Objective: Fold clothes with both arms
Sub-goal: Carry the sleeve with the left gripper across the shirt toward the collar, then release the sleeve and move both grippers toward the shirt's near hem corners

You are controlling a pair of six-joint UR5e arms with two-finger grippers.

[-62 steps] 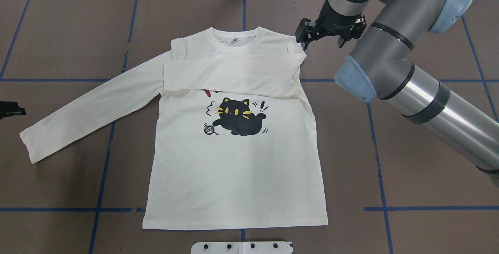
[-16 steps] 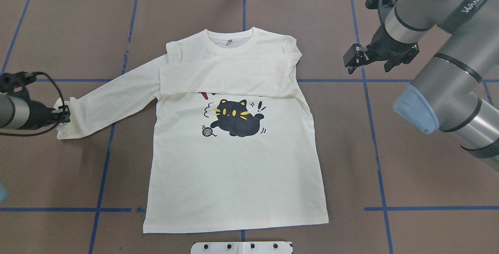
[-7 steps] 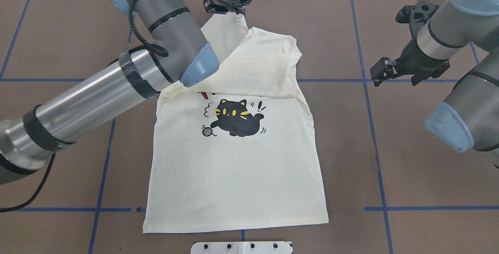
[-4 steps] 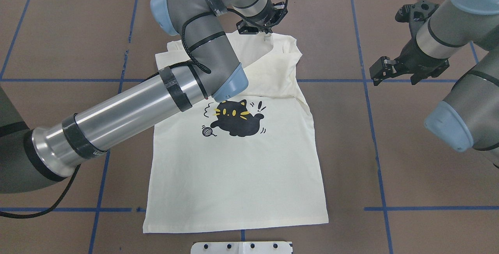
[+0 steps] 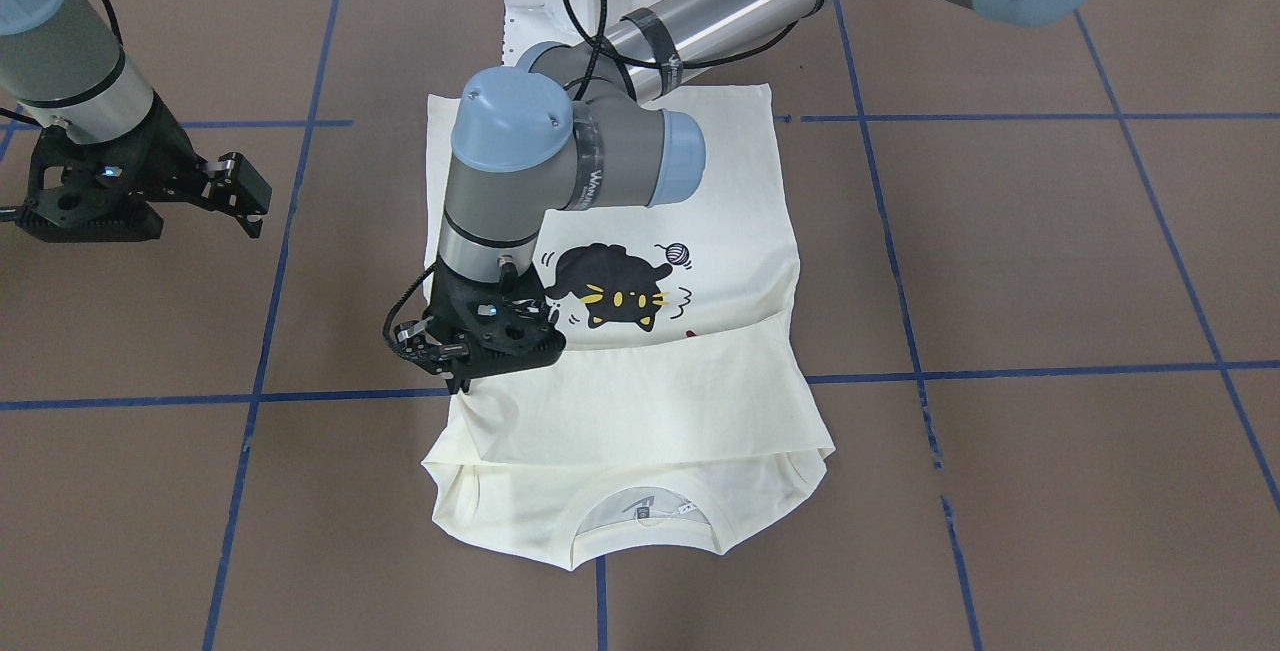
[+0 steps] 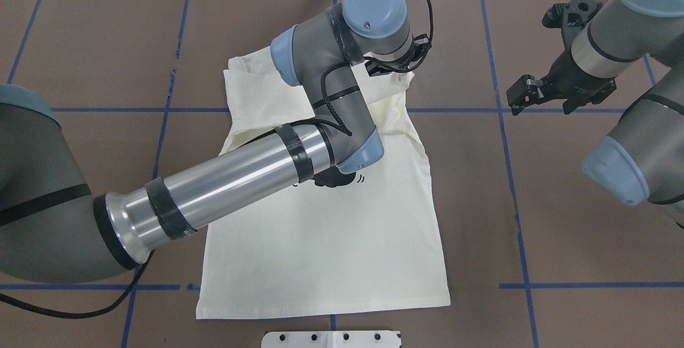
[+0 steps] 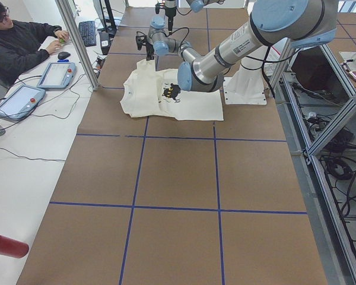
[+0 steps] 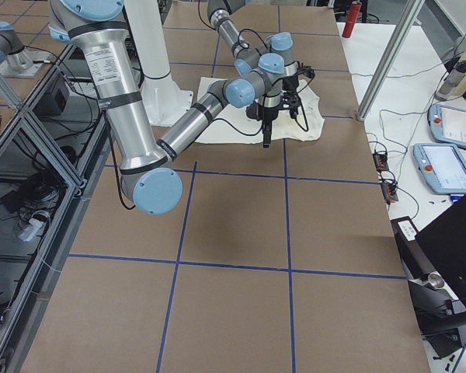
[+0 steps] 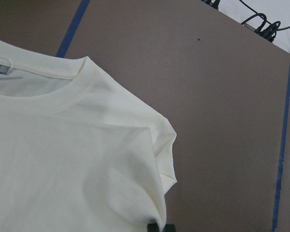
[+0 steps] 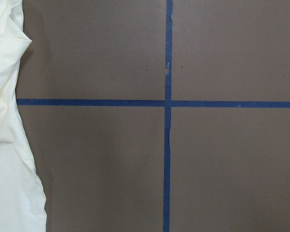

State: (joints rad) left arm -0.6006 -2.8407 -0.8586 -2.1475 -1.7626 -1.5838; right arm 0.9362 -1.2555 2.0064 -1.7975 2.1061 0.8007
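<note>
The cream shirt lies face up on the brown table, collar at the far side from the robot. Its black cat print shows in the front-facing view, while my left arm covers most of it from overhead. Both sleeves lie folded across the chest. My left gripper is low over the shirt's left shoulder, shut on the end of the right sleeve. The left wrist view shows the collar and shoulder. My right gripper hangs open and holds nothing, over bare table to the right of the shirt.
Blue tape lines cross the brown table. The white base block sits at the near edge. A person sits at a side desk with tablets, beyond the far edge. A red cylinder lies off the table.
My left gripper took the right sleeve's cuff and carried it across the chest to the left shoulder, folding that sleeve over. My right gripper drew off to the right and has stayed there.
</note>
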